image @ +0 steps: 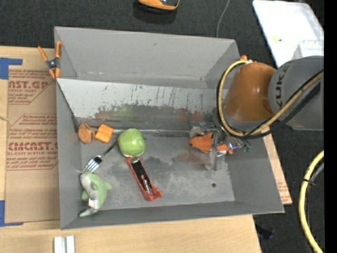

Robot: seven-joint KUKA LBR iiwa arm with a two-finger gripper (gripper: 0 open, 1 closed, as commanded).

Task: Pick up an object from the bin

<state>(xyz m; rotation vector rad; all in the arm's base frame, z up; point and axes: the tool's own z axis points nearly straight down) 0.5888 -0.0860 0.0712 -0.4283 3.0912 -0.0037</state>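
Hand (pixel 213 154) sits low over bin (pixel 142 57) floor at right, grip state unclear, with small orange piece (pixel 199 141) just beside it on the left; risk is closing off-centre and knocking piece away, or scraping the floor.

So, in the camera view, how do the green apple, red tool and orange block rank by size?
1 or 2, unsure: red tool, longest but thin; green apple, shorter but rounder.
3: orange block, clearly smallest.

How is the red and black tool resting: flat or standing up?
Flat. The red and black tool lies lengthwise on the bin floor, slanting away from the green apple.
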